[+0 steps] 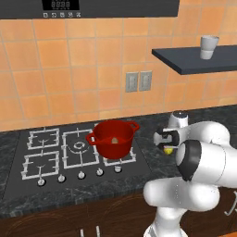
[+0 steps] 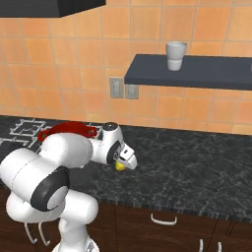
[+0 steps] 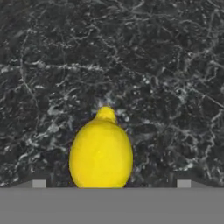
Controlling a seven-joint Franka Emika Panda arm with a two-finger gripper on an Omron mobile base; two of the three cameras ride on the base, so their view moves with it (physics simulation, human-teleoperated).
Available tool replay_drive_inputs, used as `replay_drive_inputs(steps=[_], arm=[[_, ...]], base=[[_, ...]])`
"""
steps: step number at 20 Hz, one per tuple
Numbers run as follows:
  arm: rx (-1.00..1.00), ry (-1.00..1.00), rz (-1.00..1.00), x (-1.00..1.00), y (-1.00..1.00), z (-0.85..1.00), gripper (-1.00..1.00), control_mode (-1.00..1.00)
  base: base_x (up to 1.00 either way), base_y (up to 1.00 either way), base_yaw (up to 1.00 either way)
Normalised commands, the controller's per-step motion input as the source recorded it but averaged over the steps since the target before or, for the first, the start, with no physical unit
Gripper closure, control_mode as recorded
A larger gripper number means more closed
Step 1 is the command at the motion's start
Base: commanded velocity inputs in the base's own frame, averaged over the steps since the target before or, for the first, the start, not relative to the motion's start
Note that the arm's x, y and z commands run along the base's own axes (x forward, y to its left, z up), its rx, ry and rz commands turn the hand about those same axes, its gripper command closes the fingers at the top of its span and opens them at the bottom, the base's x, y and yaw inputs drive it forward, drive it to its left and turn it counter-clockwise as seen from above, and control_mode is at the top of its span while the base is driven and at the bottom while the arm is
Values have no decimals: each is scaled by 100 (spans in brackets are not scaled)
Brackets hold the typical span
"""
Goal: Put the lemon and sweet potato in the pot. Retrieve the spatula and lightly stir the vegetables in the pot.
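Lemon [image 3: 101,151] pickup is the step being judged as in hand, and the pot [image 1: 113,137] is being taken as the landmark for every place below. On the stove [image 1: 46,152], the red pot is standing over the right-hand burners, and a tan lump that is probably the sweet potato [image 1: 114,140] is being glimpsed inside it, though it is too small for certainty. To the right of the pot, on the dark stone counter [image 2: 197,167], the lemon is lying alone, well apart from the pot's rim. Over it the gripper [image 3: 109,183] is being held spread wide and grasping nothing, with the fruit sitting between the two finger tips [image 3: 38,183] in the hand view and its pointed end turned away from the hand.

For a good grasp, the hand is best being lowered straight down until the fingers are flanking the widest part of the fruit, and only then being closed. A rounded, smooth skin is likely to be squeezed out sideways if it is being pinched near the tapered end, so the belly should be taken. The lift should be cleared above the pot's rim and its near loop handle before the fruit is being carried leftward and let go low inside. No spatula can be made out near the pot.
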Motion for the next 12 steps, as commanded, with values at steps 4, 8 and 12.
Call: replay_drive_inputs(steps=[4,8,12], arm=[[0,9,0,34,0,-26,-100,-100],[0,8,0,0,0,-23,-100,-100],[0,7,0,-2,0,-24,-100,-100]], base=[[0,0,0],[0,0,0],[0,0,0]])
